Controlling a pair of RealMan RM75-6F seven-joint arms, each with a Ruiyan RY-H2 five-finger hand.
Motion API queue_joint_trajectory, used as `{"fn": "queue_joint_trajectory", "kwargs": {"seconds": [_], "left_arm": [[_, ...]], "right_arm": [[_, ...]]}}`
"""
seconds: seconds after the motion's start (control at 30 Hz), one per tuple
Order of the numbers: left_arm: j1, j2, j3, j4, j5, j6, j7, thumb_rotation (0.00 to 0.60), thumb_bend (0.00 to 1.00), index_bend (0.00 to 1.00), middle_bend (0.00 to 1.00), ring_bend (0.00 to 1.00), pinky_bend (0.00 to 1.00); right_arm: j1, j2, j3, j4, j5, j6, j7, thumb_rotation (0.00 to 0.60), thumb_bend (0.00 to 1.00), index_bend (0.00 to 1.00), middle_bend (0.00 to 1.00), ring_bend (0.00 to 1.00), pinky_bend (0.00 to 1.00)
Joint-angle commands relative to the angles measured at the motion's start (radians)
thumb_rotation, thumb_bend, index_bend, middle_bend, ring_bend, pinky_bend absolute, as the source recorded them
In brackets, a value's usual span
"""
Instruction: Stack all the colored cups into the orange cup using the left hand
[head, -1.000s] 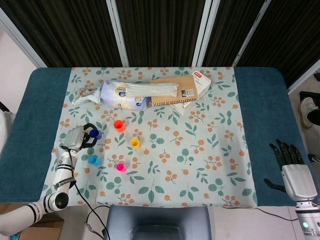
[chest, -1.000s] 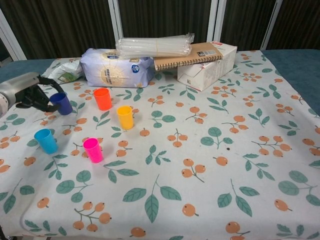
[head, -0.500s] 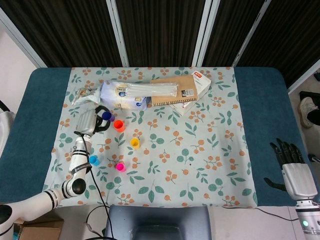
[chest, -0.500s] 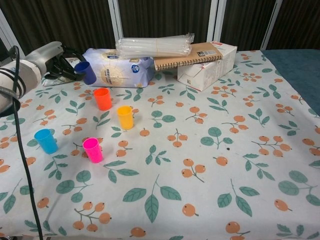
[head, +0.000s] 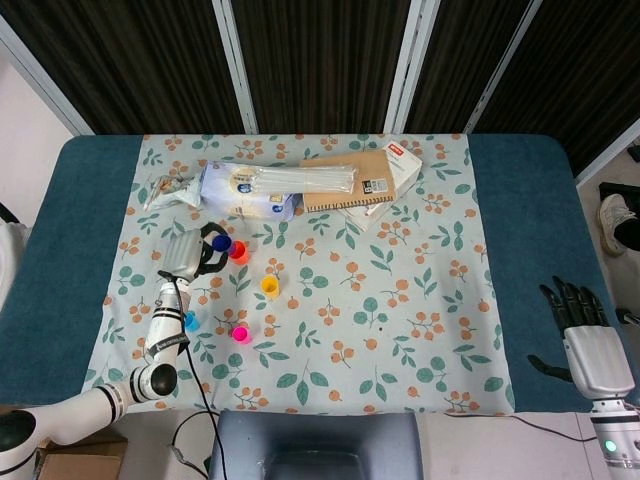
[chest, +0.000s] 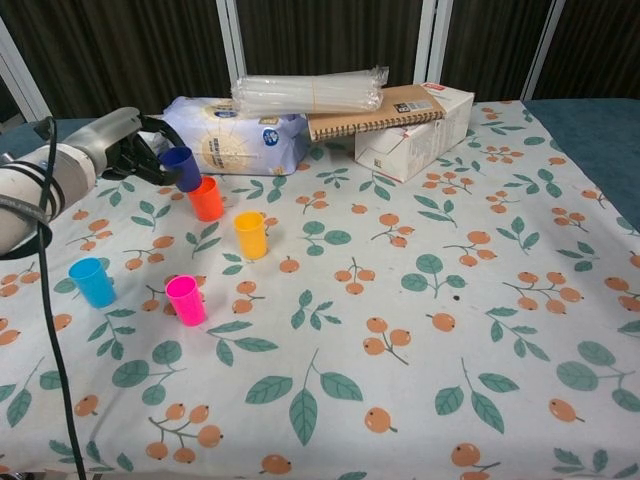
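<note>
Chest view is where the deciding relation is best read: a dark blue plastic cup (chest: 181, 166) is held by the left hand (chest: 128, 152), fingers closed around its side, and it is carried tilted, mouth raised and base angled down toward the small orange plastic cup (chest: 205, 198). The orange cup stands upright on the floral-clothed counter (chest: 420, 330), just below and slightly beyond the fingertips, to the hand's inner side. The blue cup's lower edge is seen close over the orange rim; whether they touch cannot be told. Judged from this, the blue cup's axis needs to be brought upright and centred over the orange mouth before lowering. Head view shows the same pair (head: 222, 243) and (head: 238, 251) side by side. The right hand (head: 578, 330) is seen well apart, fingers spread and holding nothing.
</note>
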Motion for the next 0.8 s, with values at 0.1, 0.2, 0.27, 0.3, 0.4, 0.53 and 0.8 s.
{"fn": "queue_joint_trajectory", "kwargs": {"seconds": [0.1,0.2,0.27,0.3,0.4,0.53,0.8], "left_arm": [[-0.008,-0.011,0.008,0.007,0.002,-0.003,0.014,0.600,0.38,0.54,1.00,1.00,1.00],[-0.015,-0.020,0.012,0.021,-0.003,-0.013,0.026,0.600,0.39,0.43,1.00,1.00,1.00],[-0.017,-0.017,0.013,0.018,-0.011,-0.025,0.032,0.600,0.38,0.31,1.00,1.00,1.00],[-0.017,-0.015,0.012,0.012,-0.010,-0.026,0.032,0.600,0.38,0.22,1.00,1.00,1.00],[-0.014,0.000,0.014,-0.018,-0.007,-0.029,0.032,0.600,0.37,0.03,1.00,1.00,1.00],[0.008,0.048,0.028,-0.126,0.011,-0.026,0.025,0.600,0.36,0.00,1.00,1.00,1.00],[0.061,0.116,0.091,-0.350,0.075,-0.010,-0.001,0.600,0.36,0.04,1.00,1.00,1.00]], "right_arm": [[0.000,0.002,-0.001,-0.001,-0.001,0.000,0.003,0.600,0.13,0.00,0.00,0.00,0.00],[-0.001,0.004,0.000,-0.001,-0.002,0.002,0.006,0.600,0.13,0.00,0.00,0.00,0.00],[-0.001,0.005,0.000,0.000,-0.001,0.003,0.009,0.600,0.13,0.00,0.00,0.00,0.00],[-0.001,0.006,0.001,0.000,0.000,0.004,0.010,0.600,0.13,0.00,0.00,0.00,0.00],[-0.001,0.006,0.001,0.000,0.000,0.002,0.011,0.600,0.13,0.00,0.00,0.00,0.00],[-0.002,0.008,-0.001,-0.001,-0.005,0.005,0.015,0.600,0.13,0.00,0.00,0.00,0.00],[-0.006,0.014,-0.008,-0.001,-0.022,0.015,0.031,0.600,0.13,0.00,0.00,0.00,0.00]]}}
